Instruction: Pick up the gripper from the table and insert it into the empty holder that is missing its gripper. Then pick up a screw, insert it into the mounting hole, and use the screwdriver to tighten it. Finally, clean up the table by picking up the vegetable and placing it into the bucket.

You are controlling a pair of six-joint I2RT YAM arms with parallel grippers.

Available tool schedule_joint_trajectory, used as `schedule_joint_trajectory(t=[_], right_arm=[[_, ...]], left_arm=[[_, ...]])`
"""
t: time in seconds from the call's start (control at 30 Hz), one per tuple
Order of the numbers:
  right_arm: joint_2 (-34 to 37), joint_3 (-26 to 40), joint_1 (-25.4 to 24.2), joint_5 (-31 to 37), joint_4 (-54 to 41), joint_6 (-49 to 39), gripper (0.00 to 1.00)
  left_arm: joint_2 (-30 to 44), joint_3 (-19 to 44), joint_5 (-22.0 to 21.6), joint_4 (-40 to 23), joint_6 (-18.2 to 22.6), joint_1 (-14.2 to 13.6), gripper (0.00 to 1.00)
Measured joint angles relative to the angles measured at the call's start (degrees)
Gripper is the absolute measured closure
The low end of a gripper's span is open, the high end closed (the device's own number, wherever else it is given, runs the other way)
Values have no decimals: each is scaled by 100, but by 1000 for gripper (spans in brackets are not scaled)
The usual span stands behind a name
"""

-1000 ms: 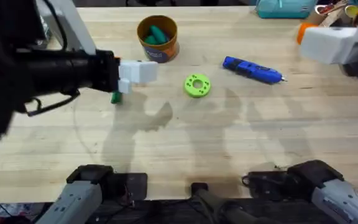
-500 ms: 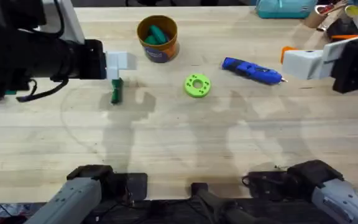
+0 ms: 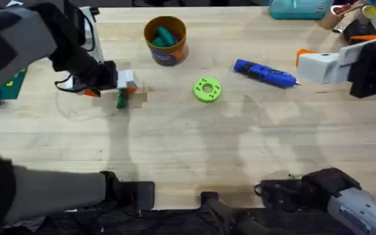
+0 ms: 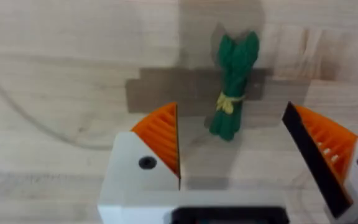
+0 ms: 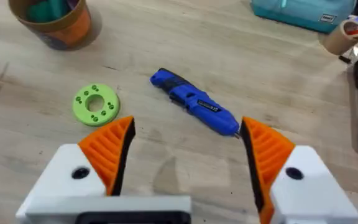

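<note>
Since half a second ago the left arm has swung down over the upper left of the overhead frame, and its gripper (image 3: 128, 83) now sits just above the vegetable (image 3: 121, 100), where before it hung slightly higher over it. Over on the right, the other arm looks unchanged from that earlier frame.

From the left wrist camera, the left gripper (image 4: 235, 149) has its orange pads (image 4: 161, 134) spread wide, with the dark green vegetable (image 4: 232, 84) lying on the table (image 4: 55, 56) in the gap ahead of them, not touched by either pad. A yellow tie cinches the bundle near its middle.

The right gripper (image 3: 305, 63) hangs at the right edge of the overhead frame, just right of the screwdriver (image 3: 265, 73). Its wrist camera shows the right gripper (image 5: 185, 155) wide open too, the blue screwdriver (image 5: 194, 102) lying diagonally on the wood beyond the pads.

The bucket (image 3: 165, 40) stands at top centre with something green already inside, and a lime-green ring (image 3: 207, 89) lies flat between bucket and screwdriver, closer to frame centre.
</note>
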Motion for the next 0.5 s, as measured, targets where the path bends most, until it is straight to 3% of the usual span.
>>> schedule_joint_trajectory(t=[0.17, 0.5], right_arm=[[-1, 0, 1, 12, 0, -11, 5], [-1, 0, 0, 12, 0, -11, 5]], left_arm=[[406, 0, 156, 388, 104, 0, 15], [553, 0, 138, 429, 124, 0, 15]])
